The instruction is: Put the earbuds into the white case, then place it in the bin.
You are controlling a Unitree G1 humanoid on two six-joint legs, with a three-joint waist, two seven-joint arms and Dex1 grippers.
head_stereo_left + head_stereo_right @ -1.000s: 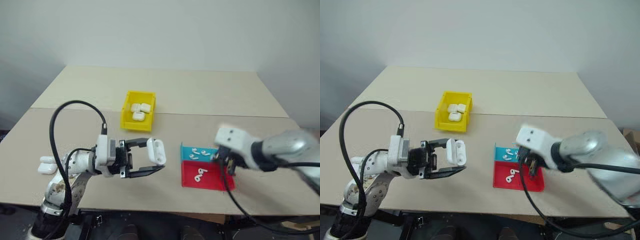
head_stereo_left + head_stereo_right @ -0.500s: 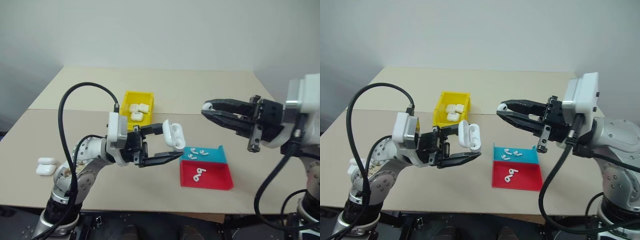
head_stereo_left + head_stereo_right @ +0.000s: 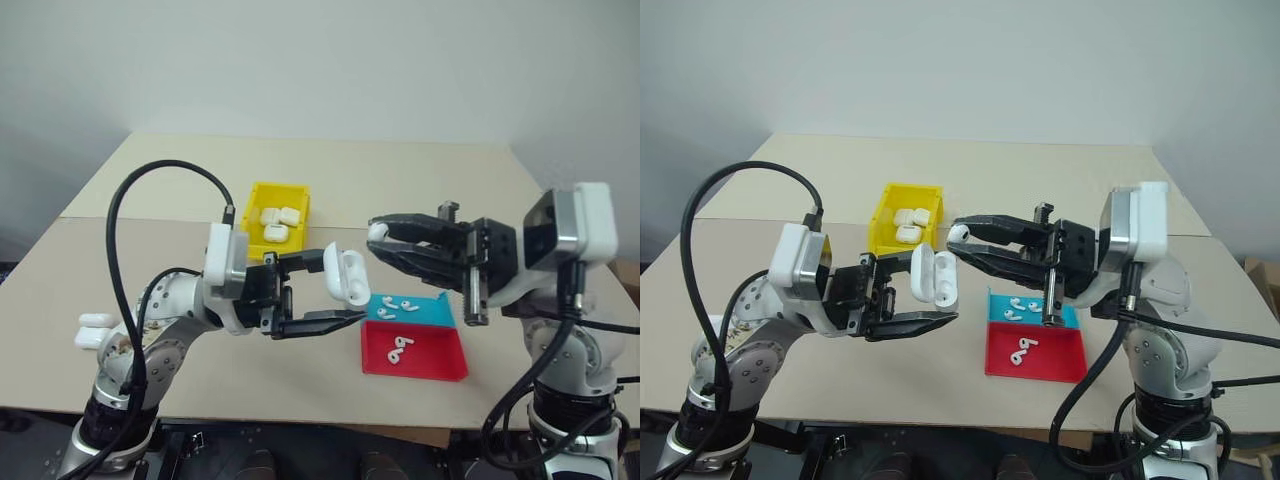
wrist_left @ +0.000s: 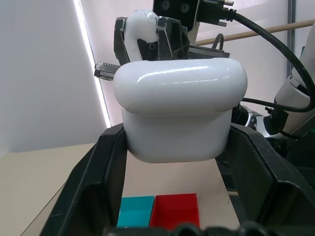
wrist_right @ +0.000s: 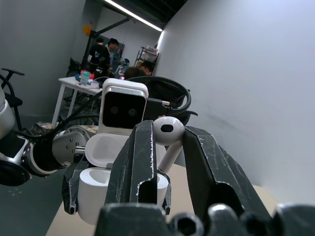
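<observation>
My left gripper (image 3: 340, 290) is shut on the white case (image 3: 347, 276), held above the table with its lid flipped open. The case's rounded body (image 4: 179, 113) sits between the black fingers (image 4: 83, 196). My right gripper (image 3: 380, 238) points toward it from the right and is shut on one of the earbuds (image 3: 377, 232), whose head (image 5: 169, 132) is just above the open case (image 5: 106, 172). More earbuds (image 3: 398, 305) lie in the trays. The yellow bin (image 3: 262, 247) stands behind the left gripper with three white cases (image 3: 277, 218) in it.
A blue tray (image 3: 440, 312) and a red tray (image 3: 435, 355) sit side by side under the right arm. Two spare white cases (image 3: 93, 332) lie at the table's left edge. People stand at a table in the room (image 5: 106, 49) behind the left arm.
My right gripper rose from over the trays, turned level and swung left with an earbud, ending close to the case. My left gripper lifted the open case slightly.
</observation>
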